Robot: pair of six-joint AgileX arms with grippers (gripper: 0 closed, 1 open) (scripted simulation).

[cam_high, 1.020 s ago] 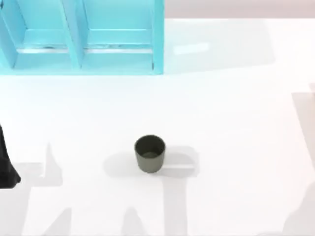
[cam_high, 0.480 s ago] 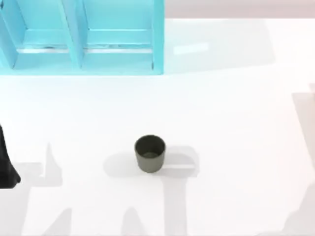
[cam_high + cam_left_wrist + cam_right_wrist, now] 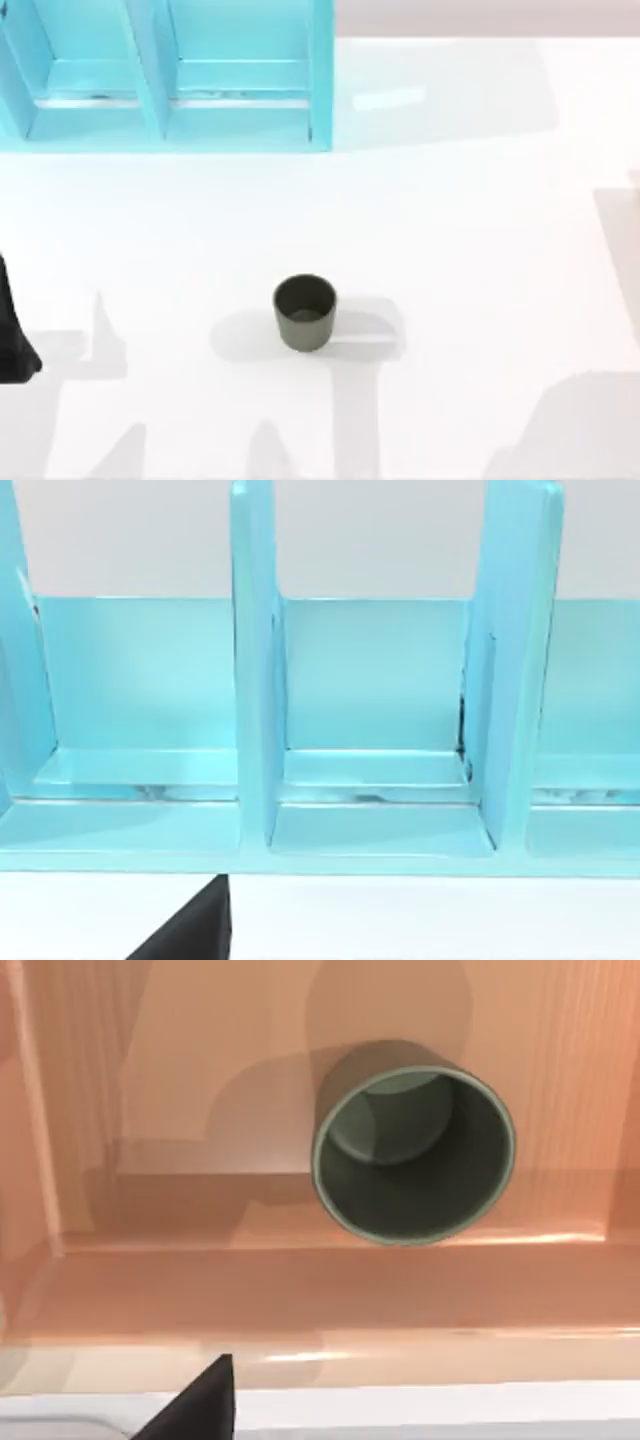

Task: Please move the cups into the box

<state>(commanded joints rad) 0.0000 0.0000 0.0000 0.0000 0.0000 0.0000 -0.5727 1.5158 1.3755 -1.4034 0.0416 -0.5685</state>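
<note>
One dark olive-grey cup stands upright on the white table, a little below the middle in the top view, with no gripper near it. A second cup stands upright inside a brown wooden box; the right wrist view looks down into it. A dark part of my right gripper pokes in at that picture's lower edge, apart from this cup. My left arm rests at the table's left edge. A dark part of its gripper shows in the left wrist view.
A light blue rack with upright dividers stands at the table's far left. The left wrist view faces its open compartments. Broad grey shadows lie across the front of the white table.
A shadow at the table's front right corner has spread leftward. The cup on the table and the left arm have stayed where they were.
</note>
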